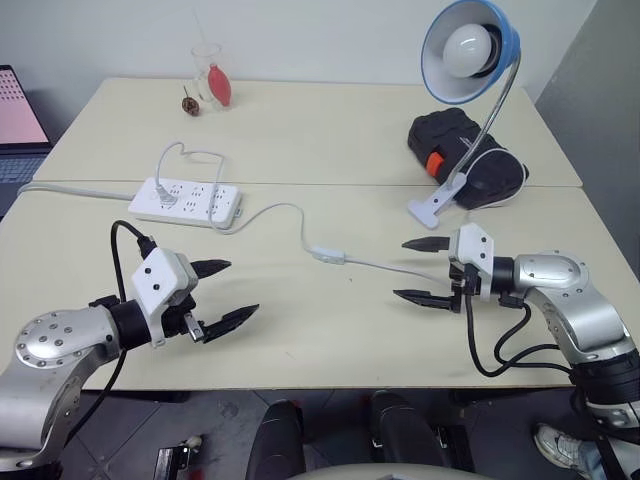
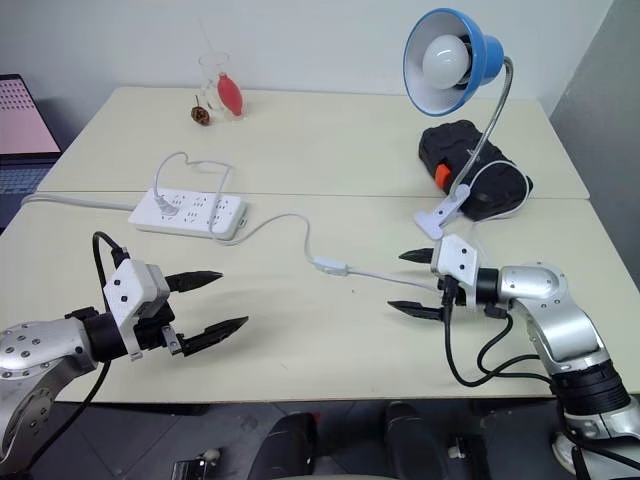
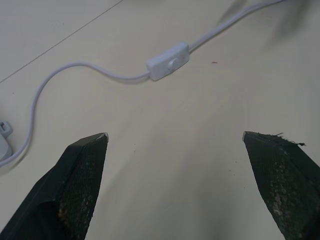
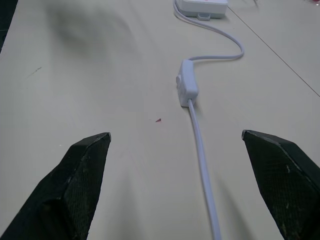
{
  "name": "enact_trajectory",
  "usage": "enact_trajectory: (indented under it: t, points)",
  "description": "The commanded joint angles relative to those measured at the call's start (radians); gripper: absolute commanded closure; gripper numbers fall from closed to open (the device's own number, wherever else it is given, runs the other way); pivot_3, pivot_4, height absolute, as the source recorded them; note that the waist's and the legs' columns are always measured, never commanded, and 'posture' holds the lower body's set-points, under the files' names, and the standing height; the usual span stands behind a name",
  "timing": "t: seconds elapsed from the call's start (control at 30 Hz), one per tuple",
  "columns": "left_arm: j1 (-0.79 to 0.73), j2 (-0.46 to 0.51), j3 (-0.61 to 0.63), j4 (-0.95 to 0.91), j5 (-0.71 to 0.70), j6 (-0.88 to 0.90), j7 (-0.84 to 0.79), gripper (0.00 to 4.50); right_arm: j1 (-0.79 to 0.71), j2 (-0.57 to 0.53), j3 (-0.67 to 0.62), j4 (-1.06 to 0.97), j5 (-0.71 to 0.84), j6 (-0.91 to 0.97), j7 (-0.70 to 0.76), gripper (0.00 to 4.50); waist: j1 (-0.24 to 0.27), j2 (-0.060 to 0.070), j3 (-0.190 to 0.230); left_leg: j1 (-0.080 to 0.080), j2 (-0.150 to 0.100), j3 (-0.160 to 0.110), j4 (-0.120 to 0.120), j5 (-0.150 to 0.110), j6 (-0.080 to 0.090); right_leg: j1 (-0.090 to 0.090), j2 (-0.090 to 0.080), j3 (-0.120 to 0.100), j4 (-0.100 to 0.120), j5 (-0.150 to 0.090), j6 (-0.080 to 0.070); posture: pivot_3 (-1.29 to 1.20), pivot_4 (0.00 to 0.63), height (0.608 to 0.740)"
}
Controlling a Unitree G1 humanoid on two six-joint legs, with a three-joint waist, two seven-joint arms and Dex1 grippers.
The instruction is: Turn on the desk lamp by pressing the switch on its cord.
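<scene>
The blue desk lamp point(image 1: 468, 50) stands unlit at the back right, on a silver gooseneck with a white clip base point(image 1: 437, 203). Its thin white cord point(image 1: 283, 210) runs across the near table from the power strip to the small white switch point(image 1: 328, 254), which lies flat mid-table, then on toward the right. My left gripper point(image 1: 222, 292) hovers open to the left of the switch, pointing at it. My right gripper point(image 1: 424, 270) hovers open to its right, pointing left along the cord. The switch point(image 3: 168, 61) lies ahead of both, and nothing sits between either pair of fingers.
A white power strip point(image 1: 186, 200) with a plug in it lies at the left. A black pouch point(image 1: 466, 157) sits behind the lamp's clip. A glass with a red object point(image 1: 213, 78) stands at the far table's back. A laptop point(image 1: 18, 120) is at the left edge.
</scene>
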Motion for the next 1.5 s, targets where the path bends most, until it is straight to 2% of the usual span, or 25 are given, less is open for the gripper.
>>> enact_trajectory:
  t: [0.03,0.37,0.6,0.9,1.07,1.3,1.5]
  points:
    - [-0.011,0.021,0.015,-0.032,-0.019,-0.005,-0.026,0.00,-0.006,-0.003,-0.040,-0.013,0.015,-0.021,0.002,0.11,0.000,0.000,0.000,0.000,0.000,0.000,0.000,0.000,0.000,0.000,0.000,0.000,0.000,0.000,0.000,0.00,0.150,0.740]
    - [-0.082,0.023,-0.013,0.009,0.033,-0.029,0.000,0.00,-0.021,0.024,-0.054,-0.060,0.044,0.052,-0.044,0.11,0.000,0.000,0.000,0.000,0.000,0.000,0.000,0.000,0.000,0.000,0.000,0.000,0.000,0.000,0.000,0.00,0.150,0.740]
    - [-0.089,0.054,-0.033,0.043,0.043,-0.099,-0.101,0.00,-0.023,0.013,-0.024,-0.092,0.013,0.097,-0.048,0.11,0.001,0.000,0.000,0.000,0.000,0.000,0.000,0.000,0.000,0.000,0.000,0.000,0.000,0.000,0.000,0.00,0.150,0.740]
    - [-0.082,0.051,-0.038,0.091,0.070,-0.134,-0.138,0.00,-0.066,0.032,0.014,-0.091,0.001,0.173,-0.052,0.11,0.000,0.000,0.000,0.000,0.000,0.000,0.000,0.000,0.000,0.000,0.000,0.000,0.000,0.000,0.000,0.00,0.150,0.740]
    - [-0.111,0.048,-0.067,0.131,0.088,-0.159,-0.151,0.00,-0.132,0.087,0.077,-0.025,-0.057,0.207,-0.093,0.11,-0.002,0.000,0.000,0.000,0.000,0.000,0.000,0.000,0.000,0.000,0.000,0.000,0.000,0.000,0.000,0.00,0.150,0.740]
    - [-0.168,0.054,-0.112,0.168,0.096,-0.173,-0.185,0.00,-0.306,0.226,0.185,0.146,-0.129,0.286,-0.140,0.11,-0.003,0.000,0.000,0.000,0.000,0.000,0.000,0.000,0.000,-0.001,0.000,0.000,0.000,0.002,0.003,0.00,0.150,0.740]
    - [-0.183,0.050,-0.142,0.147,0.090,-0.166,-0.198,0.00,-0.422,0.318,0.260,0.349,-0.202,0.228,-0.111,0.11,-0.004,0.001,0.000,-0.001,0.000,-0.001,-0.001,0.000,0.000,-0.002,0.000,-0.001,0.000,0.002,0.003,0.00,0.150,0.740]
